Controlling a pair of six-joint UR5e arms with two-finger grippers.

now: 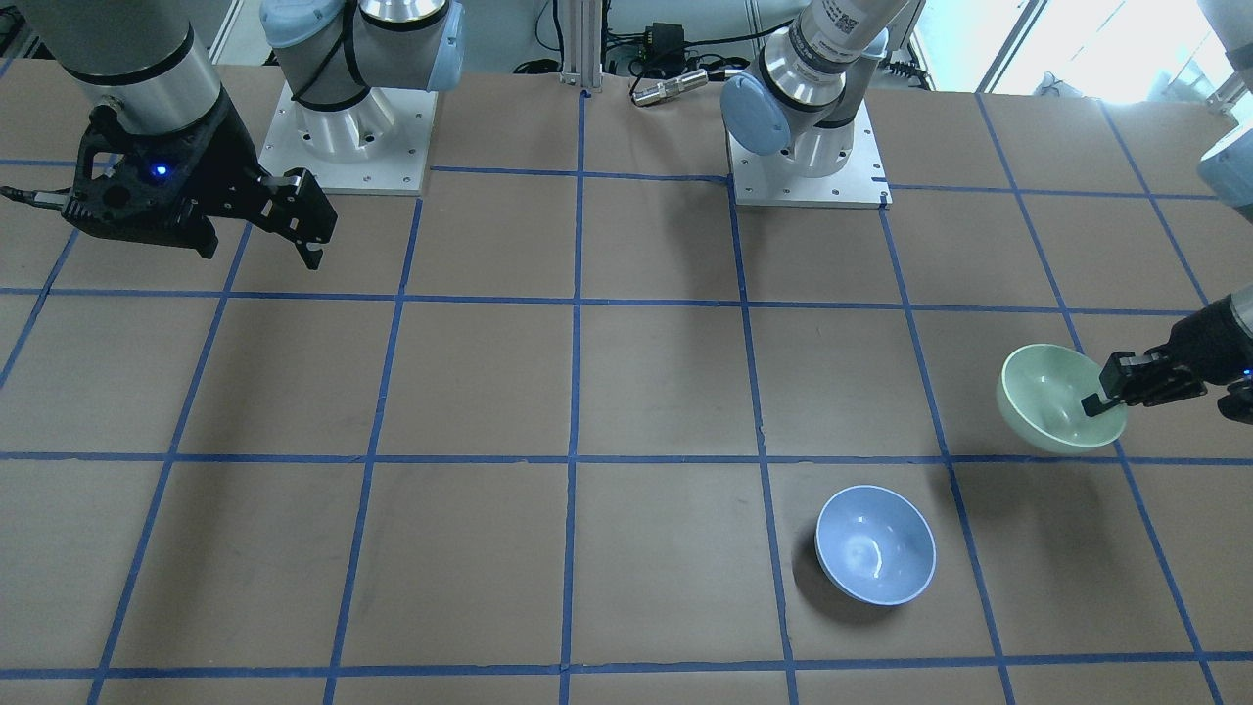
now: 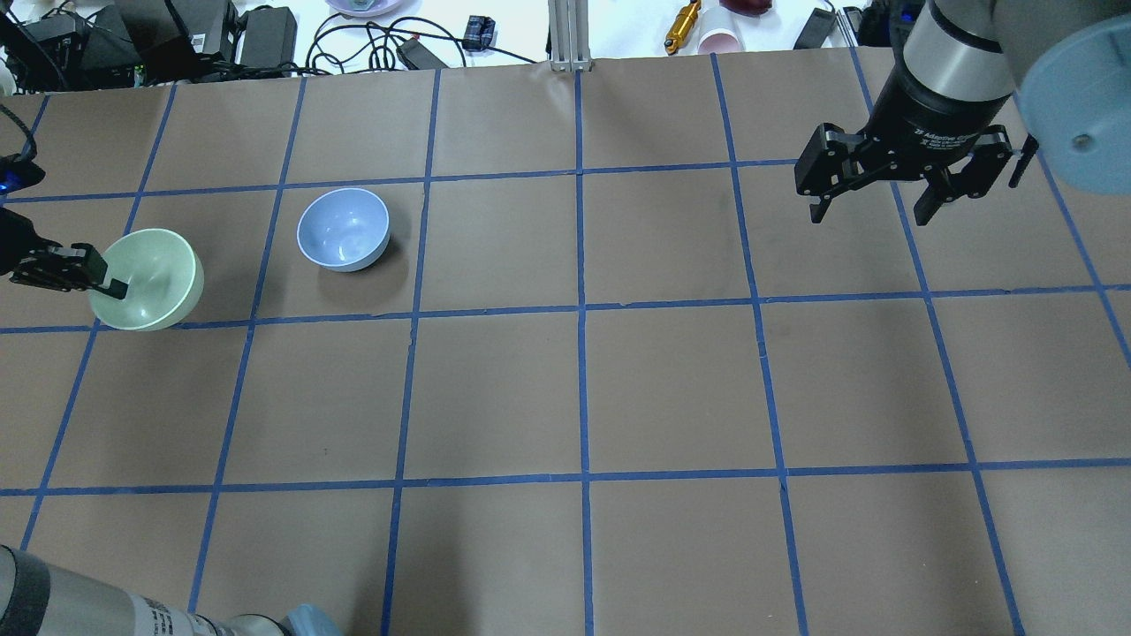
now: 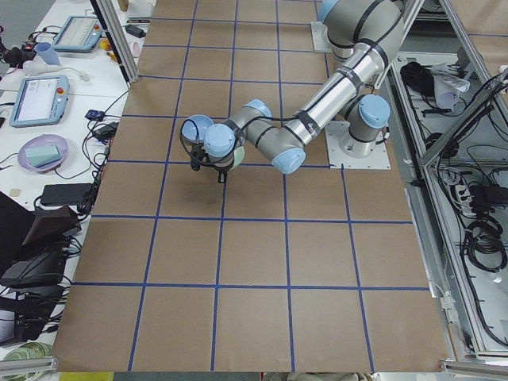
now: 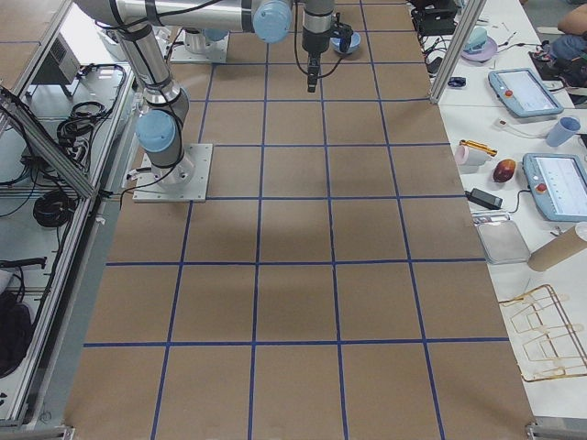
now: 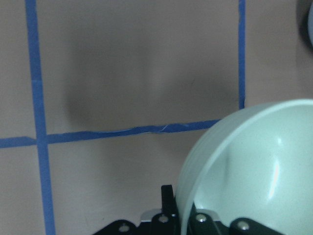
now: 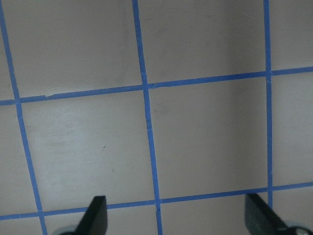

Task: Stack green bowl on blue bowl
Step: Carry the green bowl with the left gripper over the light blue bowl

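A robotics lab: arms [image 3: 343, 86] bolted to a tape-gridded table [image 2: 671, 389], teach pendants [image 4: 558, 188] and cable bundles [image 3: 480, 242] alongside.

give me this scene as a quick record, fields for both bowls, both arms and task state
green bowl: tilted, held by its rim, seemingly lifted off the table
blue bowl: upright on the table, empty, apart from the green bowl
left gripper: jaws shut on the green bowl's rim, one inside, one outside
right gripper: jaws open, empty, above the table far from both bowls
task state: green bowl grasped, not yet stacked on the blue bowl
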